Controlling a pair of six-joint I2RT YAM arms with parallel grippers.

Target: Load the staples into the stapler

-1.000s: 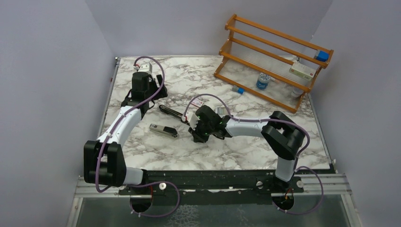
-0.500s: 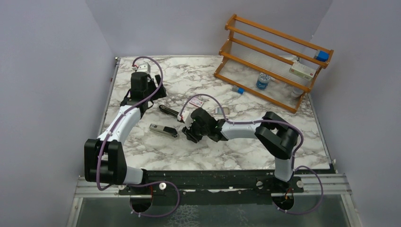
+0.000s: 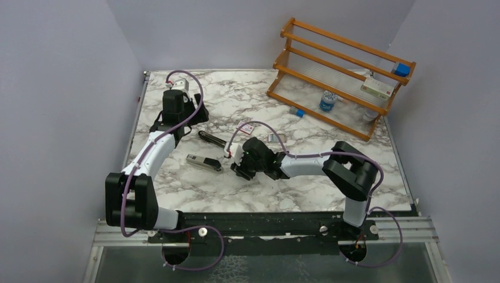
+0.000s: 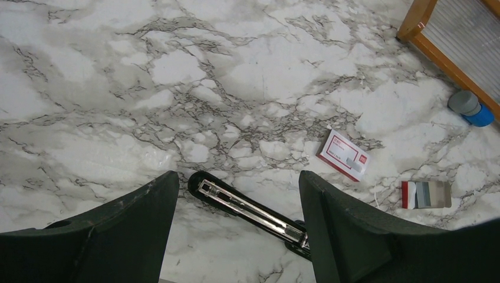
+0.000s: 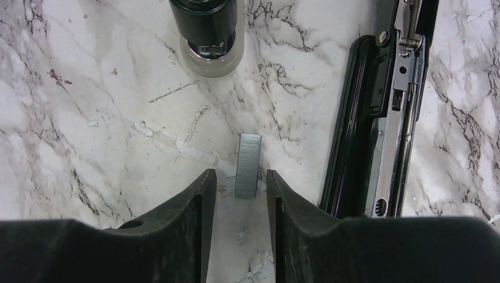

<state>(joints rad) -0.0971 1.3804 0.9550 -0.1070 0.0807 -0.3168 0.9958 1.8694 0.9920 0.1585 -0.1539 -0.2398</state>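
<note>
The stapler (image 3: 211,139) lies open on the marble table (image 3: 295,188), left of centre. It runs from far-left to near-right, and its silver channel (image 5: 401,118) is bared beside the black body. One strip of staples (image 5: 248,165) lies flat on the marble just beside the stapler's right end, on its near side and clear of it. The pink-red staple box (image 3: 246,127) with its white label sits a little farther back and to the right.

The right gripper (image 3: 231,160) is low over the strip with its jaws partly open. One finger stands on either side of the strip's end, and a thin gap shows on each side, so it has hold of nothing. The left gripper (image 4: 237,177) hangs above the stapler's far-left end, spread wide and empty.

A second stapler, grey and black, lies near the strip, on the near-left side of the open one. A small red-and-grey striped item (image 4: 426,194) rests right of the staple box. An orange wooden rack (image 3: 330,65) stands in the far right corner, with a blue-capped cylinder (image 4: 470,109) on the marble in front of it.
</note>
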